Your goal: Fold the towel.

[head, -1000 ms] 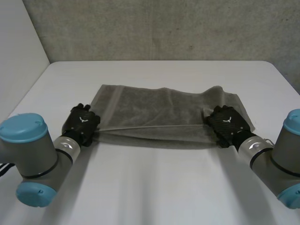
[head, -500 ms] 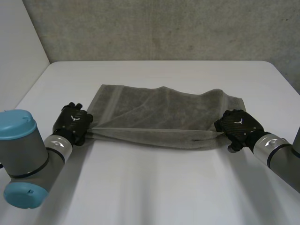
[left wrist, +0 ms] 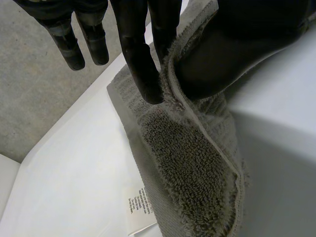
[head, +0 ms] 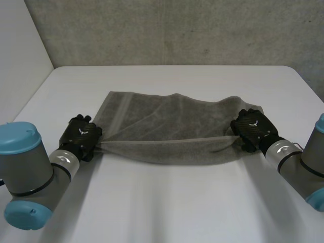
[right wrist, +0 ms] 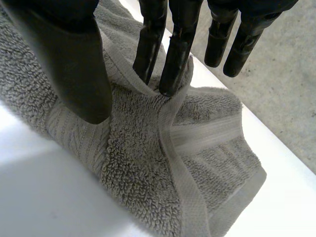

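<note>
table (head: 167,202): white; bare in front of both hands
left hand (head: 82,135): fingers (left wrist: 140,64) and thumb pinch the towel (head: 167,119) at its near left corner; barely moved in the last half second
right hand (head: 253,130): fingers (right wrist: 173,54) pinch the near right corner against the thumb; has come slightly inward and farther
towel: grey; near edge raised and taut between the hands; far part lies on mid-table
meaning: slack looks taken up; near edge seems ready to carry over to the far edge; fold not yet made
</note>
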{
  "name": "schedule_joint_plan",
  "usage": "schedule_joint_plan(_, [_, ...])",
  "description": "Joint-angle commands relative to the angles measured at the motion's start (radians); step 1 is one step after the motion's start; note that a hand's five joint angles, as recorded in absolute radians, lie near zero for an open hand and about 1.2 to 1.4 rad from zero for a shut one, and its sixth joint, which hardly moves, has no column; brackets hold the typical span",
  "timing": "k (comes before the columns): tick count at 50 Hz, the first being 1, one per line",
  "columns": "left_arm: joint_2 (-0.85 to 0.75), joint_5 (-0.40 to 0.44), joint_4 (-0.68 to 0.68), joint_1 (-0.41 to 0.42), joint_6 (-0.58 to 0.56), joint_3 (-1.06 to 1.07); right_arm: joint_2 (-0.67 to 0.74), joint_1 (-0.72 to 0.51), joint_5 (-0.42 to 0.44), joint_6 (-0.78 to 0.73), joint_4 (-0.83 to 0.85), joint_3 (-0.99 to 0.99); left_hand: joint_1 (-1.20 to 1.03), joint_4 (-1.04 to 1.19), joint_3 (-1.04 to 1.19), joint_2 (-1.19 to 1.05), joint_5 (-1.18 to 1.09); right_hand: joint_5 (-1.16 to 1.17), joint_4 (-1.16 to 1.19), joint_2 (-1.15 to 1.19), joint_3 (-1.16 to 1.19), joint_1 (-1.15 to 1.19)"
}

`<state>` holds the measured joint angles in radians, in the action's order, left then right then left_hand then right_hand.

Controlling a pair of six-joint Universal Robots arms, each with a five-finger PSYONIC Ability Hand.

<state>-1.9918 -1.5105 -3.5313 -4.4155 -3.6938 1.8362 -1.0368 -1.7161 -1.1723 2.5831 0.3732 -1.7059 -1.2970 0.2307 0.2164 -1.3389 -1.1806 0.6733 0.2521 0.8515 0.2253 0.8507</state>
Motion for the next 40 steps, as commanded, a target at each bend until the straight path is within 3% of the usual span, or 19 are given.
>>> schedule_joint_plan(1, [0.001, 0.0, 0.0, -0.001, 0.0, 0.0, 0.066, -0.008, 0.0, 0.038, -0.002, 0.049, -0.097, -0.056, -0.042, -0.055, -0.039, -0.008, -0.078, -0.012, -0.051, -0.011])
schedule_joint_plan(10, [0.001, 0.001, 0.0, -0.002, 0.0, 0.0, 0.09, -0.025, 0.0, 0.043, 0.032, 0.063, -0.099, -0.056, -0.042, -0.057, -0.041, 0.062, -0.078, 0.058, -0.051, 0.059])
schedule_joint_plan(14, [0.001, 0.001, 0.0, -0.004, 0.0, -0.002, 0.084, -0.028, 0.002, 0.043, 0.046, 0.066, -0.099, -0.056, -0.042, -0.057, -0.041, 0.547, -0.078, 0.543, -0.051, 0.544])
schedule_joint_plan(18, [0.027, 0.001, 0.02, -0.009, -0.002, 0.0, 0.05, -0.028, 0.008, 0.045, 0.033, 0.066, -0.099, -0.056, -0.042, -0.057, -0.041, 0.548, -0.078, 0.545, -0.051, 0.546])
schedule_joint_plan(23, [0.109, 0.001, 0.09, -0.013, 0.0, 0.0, -0.196, -0.008, 0.02, 0.072, -0.092, 0.028, -0.099, -0.056, -0.042, -0.057, -0.041, 0.548, -0.078, 0.545, -0.051, 0.546])
schedule_joint_plan(26, [0.19, 0.004, 0.161, -0.013, 0.003, 0.0, -0.259, 0.007, 0.034, 0.086, -0.132, 0.023, -0.099, -0.056, -0.042, -0.057, -0.041, 0.548, -0.078, 0.545, -0.051, 0.546])
schedule_joint_plan(31, [0.31, 0.035, 0.244, -0.022, 0.032, -0.003, -0.449, 0.093, 0.15, 0.107, -0.334, 0.034, -0.099, -0.056, -0.042, -0.057, -0.041, 0.548, -0.078, 0.545, -0.051, 0.546])
schedule_joint_plan(40, [0.386, 0.111, 0.324, -0.065, 0.11, -0.015, -0.479, 0.148, 0.221, 0.031, -0.59, 0.065, -0.099, -0.056, -0.042, -0.057, -0.041, 0.548, -0.078, 0.545, -0.051, 0.546])
